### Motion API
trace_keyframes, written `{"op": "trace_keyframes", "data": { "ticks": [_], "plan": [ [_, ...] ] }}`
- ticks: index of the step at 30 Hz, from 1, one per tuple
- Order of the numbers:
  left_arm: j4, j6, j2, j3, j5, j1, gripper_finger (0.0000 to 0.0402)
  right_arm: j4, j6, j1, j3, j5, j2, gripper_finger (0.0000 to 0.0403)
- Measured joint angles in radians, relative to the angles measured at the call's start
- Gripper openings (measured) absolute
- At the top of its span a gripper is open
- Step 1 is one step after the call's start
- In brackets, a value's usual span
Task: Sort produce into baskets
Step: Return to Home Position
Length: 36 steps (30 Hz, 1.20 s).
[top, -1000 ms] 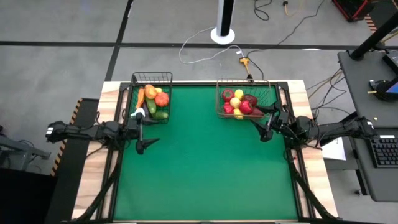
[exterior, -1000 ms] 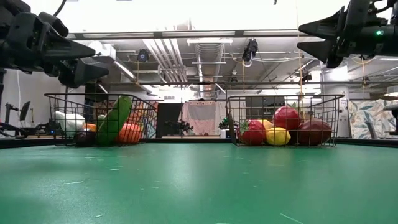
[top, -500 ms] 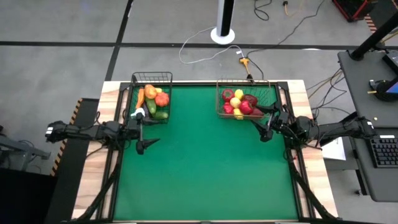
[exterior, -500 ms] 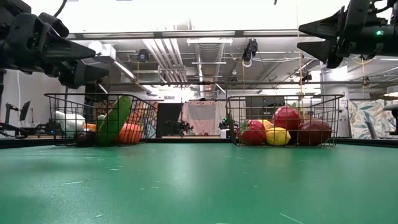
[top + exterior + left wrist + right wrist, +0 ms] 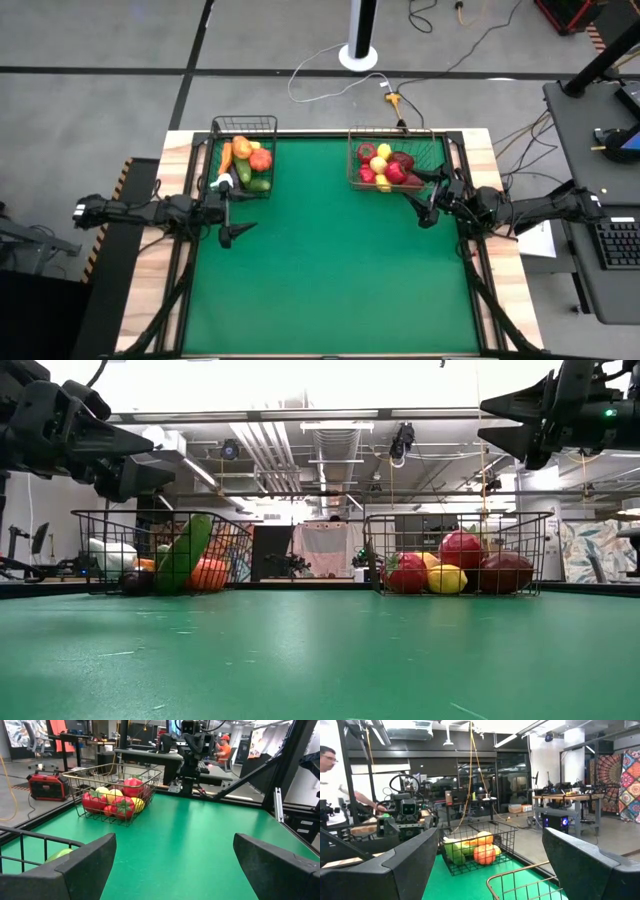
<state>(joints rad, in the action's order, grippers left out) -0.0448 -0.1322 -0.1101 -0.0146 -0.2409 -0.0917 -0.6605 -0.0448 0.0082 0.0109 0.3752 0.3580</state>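
Nothing has moved since the earlier frames: the left claw (image 5: 232, 210) hangs by the left edge of the table (image 5: 330, 280) beside the narrow black basket (image 5: 243, 120), the right claw (image 5: 430, 196) by the right edge beside the wider basket (image 5: 391, 130), both spread apart and empty. All produce (image 5: 260, 158) in view lies in these far baskets, none on the green, so sorting looks done; only parking the arms remains
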Motion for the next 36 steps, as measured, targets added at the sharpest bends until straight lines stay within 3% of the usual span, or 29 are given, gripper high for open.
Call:
{"op": "trace_keyframes", "data": {
  "ticks": [36],
  "plan": [
    [0.0, 0.0, 0.0, 0.0, 0.0, 0.0, 0.0384, 0.001, 0.0, 0.0, 0.013, 0.0, 0.0, 0.035]
  ]
}}
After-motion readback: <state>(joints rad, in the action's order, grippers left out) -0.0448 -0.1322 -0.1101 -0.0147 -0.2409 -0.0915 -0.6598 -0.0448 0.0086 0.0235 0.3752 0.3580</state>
